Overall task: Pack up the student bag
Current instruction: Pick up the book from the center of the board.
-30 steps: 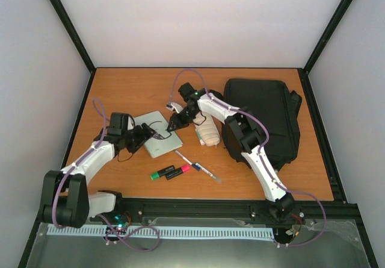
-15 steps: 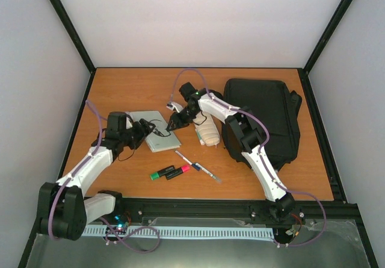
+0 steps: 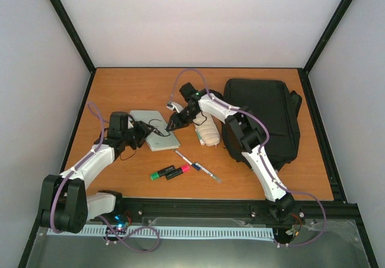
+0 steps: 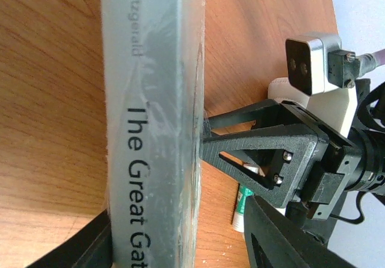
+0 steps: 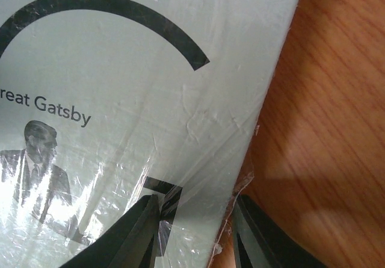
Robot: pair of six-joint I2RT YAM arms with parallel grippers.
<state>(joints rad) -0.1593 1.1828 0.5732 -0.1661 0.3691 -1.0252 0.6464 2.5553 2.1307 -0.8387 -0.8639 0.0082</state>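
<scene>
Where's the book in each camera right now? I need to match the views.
Top: book lies left of centre on the table.
Left wrist: its spine runs top to bottom, left of centre.
Right wrist: its cover fills the upper left.
Shared landmark: the orange wooden table under it.

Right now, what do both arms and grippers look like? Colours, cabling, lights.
Both the left arm and right arm have white shell links with black joints and bases. A lilac cable loops along each. The left gripper and right gripper are black; the right's fingers are open triangular trusses with screws. A green light glows near the right wrist.
</scene>
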